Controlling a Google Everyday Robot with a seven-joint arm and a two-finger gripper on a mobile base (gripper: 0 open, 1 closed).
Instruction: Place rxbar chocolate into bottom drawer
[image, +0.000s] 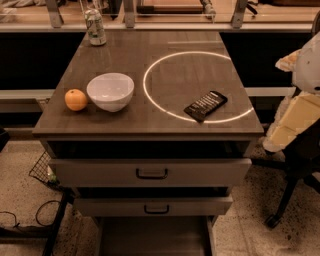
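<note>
Lying on the lit ring (144, 85), rxbar chocolate (205, 105), jaws in view.

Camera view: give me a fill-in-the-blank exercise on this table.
The fruit beside the bowl is an ____.
The rxbar lies on the table, ____ of the bowl.
Only the bottom drawer shows no ____.
The gripper is in view, open, at the ____ edge.
Missing: orange; right; handle; right.

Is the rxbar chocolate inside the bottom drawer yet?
No, the rxbar chocolate lies on the cabinet top, with the end effector in view.
</note>
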